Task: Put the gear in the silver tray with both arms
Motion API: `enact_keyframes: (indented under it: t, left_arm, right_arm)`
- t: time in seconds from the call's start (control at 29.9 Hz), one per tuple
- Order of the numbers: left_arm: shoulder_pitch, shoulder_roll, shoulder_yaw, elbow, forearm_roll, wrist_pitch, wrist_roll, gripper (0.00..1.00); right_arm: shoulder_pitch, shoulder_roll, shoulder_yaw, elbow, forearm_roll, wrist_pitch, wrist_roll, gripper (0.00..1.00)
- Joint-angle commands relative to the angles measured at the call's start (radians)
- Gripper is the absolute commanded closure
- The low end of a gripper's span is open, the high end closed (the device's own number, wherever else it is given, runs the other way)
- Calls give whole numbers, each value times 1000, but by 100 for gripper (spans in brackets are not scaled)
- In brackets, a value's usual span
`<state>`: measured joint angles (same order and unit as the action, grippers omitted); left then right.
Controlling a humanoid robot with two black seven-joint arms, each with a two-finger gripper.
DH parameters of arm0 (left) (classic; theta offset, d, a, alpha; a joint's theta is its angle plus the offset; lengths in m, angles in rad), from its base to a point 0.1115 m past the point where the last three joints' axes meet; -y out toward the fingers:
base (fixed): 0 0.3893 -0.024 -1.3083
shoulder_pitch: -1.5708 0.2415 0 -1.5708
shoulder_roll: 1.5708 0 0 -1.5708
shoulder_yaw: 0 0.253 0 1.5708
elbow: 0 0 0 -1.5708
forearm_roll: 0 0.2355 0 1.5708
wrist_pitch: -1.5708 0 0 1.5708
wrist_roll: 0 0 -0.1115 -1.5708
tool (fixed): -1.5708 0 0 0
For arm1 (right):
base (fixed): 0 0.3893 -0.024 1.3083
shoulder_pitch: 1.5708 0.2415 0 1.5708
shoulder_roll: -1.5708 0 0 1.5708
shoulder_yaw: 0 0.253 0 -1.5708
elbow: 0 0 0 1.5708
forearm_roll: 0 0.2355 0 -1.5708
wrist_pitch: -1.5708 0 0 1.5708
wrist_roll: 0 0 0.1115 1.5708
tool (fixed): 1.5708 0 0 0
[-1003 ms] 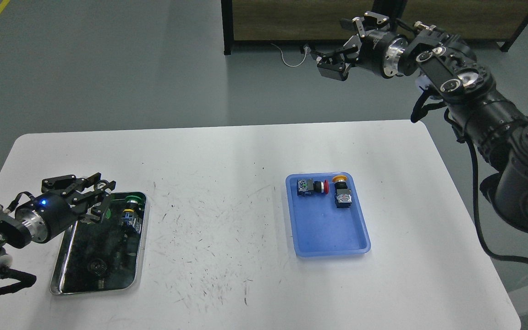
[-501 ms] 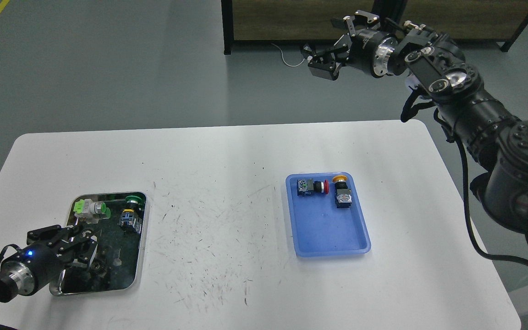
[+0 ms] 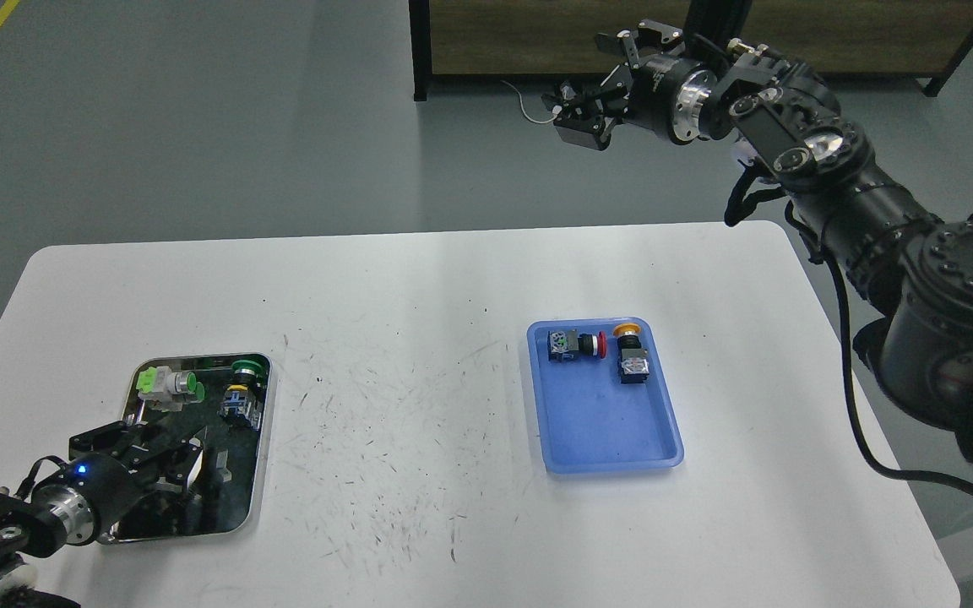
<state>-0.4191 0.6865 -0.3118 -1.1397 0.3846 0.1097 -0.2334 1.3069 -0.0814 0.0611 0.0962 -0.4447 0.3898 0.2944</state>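
Silver tray (image 3: 260,439) lies at the near left of the white table (image 3: 419,287), its dark bottom mirror-like. In its far end sit two parts: a pale part with green ends (image 3: 167,385) at the far-left corner, and just right of it a green-capped push-button part (image 3: 241,390) against the far-right rim. The two look apart by a small gap.

Right arm (image 3: 833,181): largest thing in view, entering from the right edge and reaching up and far, past the far edge of the table. Right tool (image 3: 581,118) hangs over the floor, well apart from both trays; its prongs stand spread, nothing between them.

Blue plastic tray (image 3: 613,447): right of table centre, well apart from the silver tray. Holds a red-capped button part (image 3: 573,344) and a yellow-capped button part (image 3: 628,353) at its far end, side by side.

Left arm (image 3: 5,528): enters at the near left corner. Left tool (image 3: 161,443) sits over the near-left part of the silver tray, prongs apart and holding nothing. The two green parts lie just beyond it toward the far rim, not touching it.

Table surface between the trays shows fine dark scuff marks (image 3: 385,439).
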Motion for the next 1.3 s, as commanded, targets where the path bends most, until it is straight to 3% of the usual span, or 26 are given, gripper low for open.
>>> enact_keyframes:
  t: [0.0,0.2,0.4,0.64,0.8,0.97,1.27]
  left_arm:
    - [-4,10,-10,6,-43,8,0,6]
    - [-24,83,-180,-15,-46,27,37,2]
    - [-234,183,-279,-32,-47,25,163,2]
    - [-571,216,-198,0,-164,22,184,2]
    - [-817,170,-41,110,-196,27,267,3]
    - [-883,50,-21,218,-214,27,296,3]
    - [-984,-48,11,311,-242,50,296,2]
  right_arm:
    - [-1,0,2,-6,1,-20,0,2]
    - [5,-3,89,-9,8,-71,0,1]
    - [8,-37,196,-6,11,-173,2,1]
    - [-3,-104,307,-6,87,-244,-12,1]
    - [11,-132,313,-10,178,-264,-118,1]
    - [35,-166,315,-10,189,-289,-135,1]
    - [67,-172,319,-6,190,-292,-103,1]
